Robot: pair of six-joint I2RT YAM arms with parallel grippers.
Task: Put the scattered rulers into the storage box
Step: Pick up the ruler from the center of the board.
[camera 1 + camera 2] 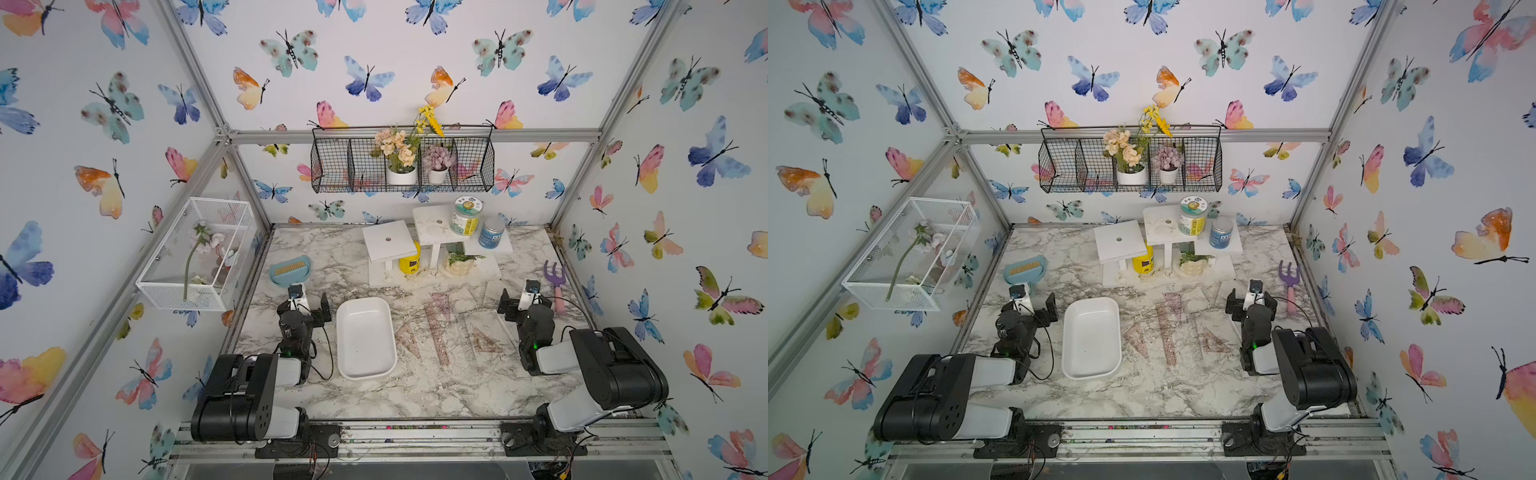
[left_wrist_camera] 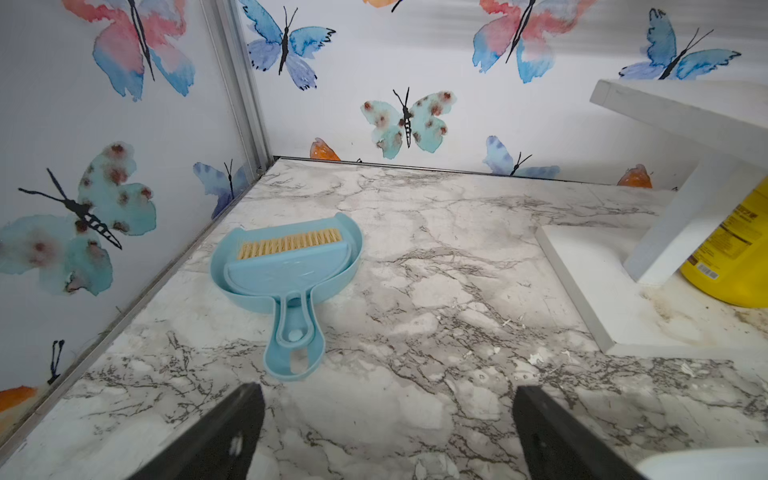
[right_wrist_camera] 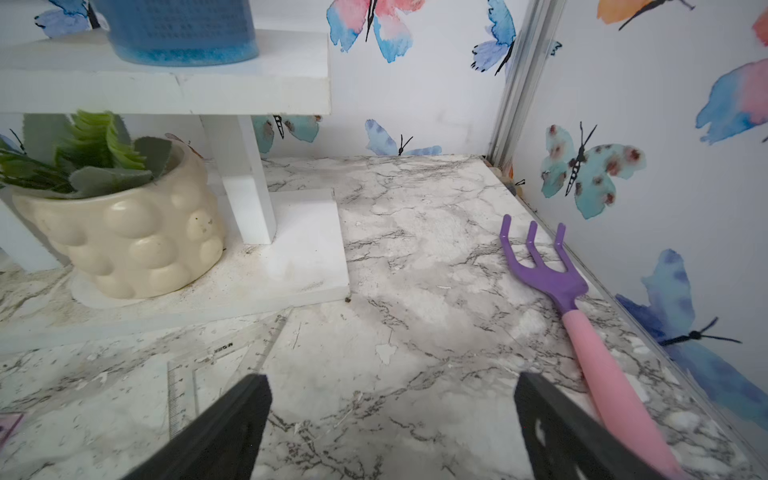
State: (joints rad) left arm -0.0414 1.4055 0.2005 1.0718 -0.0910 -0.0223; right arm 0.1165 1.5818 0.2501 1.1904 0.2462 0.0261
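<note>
One empty storage box [image 1: 365, 337] sits at frame centre. At least five rulers [image 1: 437, 332] lie scattered just right of it. The left gripper [image 2: 388, 399] and right gripper [image 3: 392, 386] gape wide, grasping nothing.

The marble-patterned table [image 1: 415, 399] carries a white box [image 1: 365, 345] left of centre, lying lengthwise front to back. Just right of it the rulers [image 1: 484, 341] lie flat and scattered: a long ruler [image 1: 437, 332] running roughly front to back, set squares [image 1: 409, 338] on either side of it, and a small pink triangle [image 1: 440, 300] at its far end. A clear set square [image 3: 216, 365] lies just before the white stand [image 1: 486, 269] at the back. A blue dustpan [image 1: 289, 270] sits by the left wall and a fork [image 1: 558, 291] by the right. Pale crumbs dust the surface.
</note>
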